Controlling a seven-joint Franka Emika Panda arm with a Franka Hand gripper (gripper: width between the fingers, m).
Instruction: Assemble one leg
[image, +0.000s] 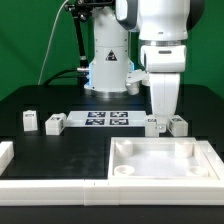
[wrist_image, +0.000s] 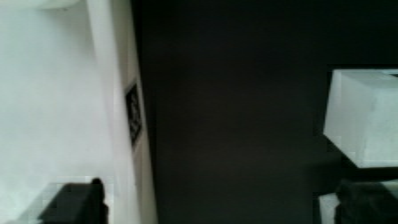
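Several small white legs stand on the black table: two at the exterior view's left (image: 29, 120) (image: 54, 123) and two just behind the tray, one (image: 153, 125) and another (image: 178, 124). My gripper (image: 160, 113) hangs low over that pair, just behind the big white tray (image: 120, 150). In the wrist view my gripper (wrist_image: 219, 200) is open, with a white rim and bare black table between its dark fingertips (wrist_image: 75, 200). One white leg (wrist_image: 365, 115) lies beside the other fingertip, not between the jaws. A broad white piece with a tag on its edge (wrist_image: 71, 100) lies on the opposite side.
The marker board (image: 105, 118) lies flat in front of the robot's base. Another white part (image: 5, 155) sits at the exterior view's left edge. The tray's raised rim runs close in front of my gripper.
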